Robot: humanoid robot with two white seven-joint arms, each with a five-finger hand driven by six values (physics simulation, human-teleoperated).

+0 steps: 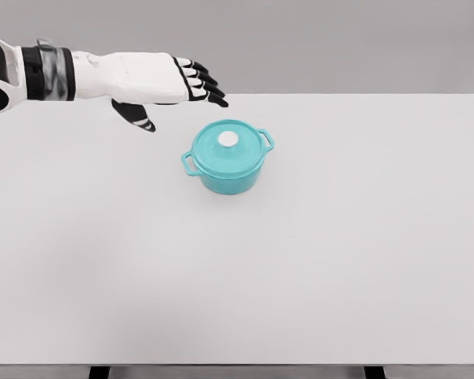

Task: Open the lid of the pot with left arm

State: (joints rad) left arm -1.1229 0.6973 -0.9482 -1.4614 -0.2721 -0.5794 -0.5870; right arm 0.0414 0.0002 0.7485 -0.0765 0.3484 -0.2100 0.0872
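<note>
Reaching in from the left edge, my left hand [162, 83] hovers with fingers spread and nothing held, up and left of the teal pot [227, 156], apart from it. Its lid [227, 145] sits closed, white knob [227, 139] on top. My forearm is cut off at the frame. The white table [300, 276] meets a plain grey wall [340, 39].

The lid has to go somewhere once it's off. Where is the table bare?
Bare: the whole table in front of the pot, and the stretches to its right and lower left. Crowded only at upper left, where the open left hand hovers near the lid.
</note>
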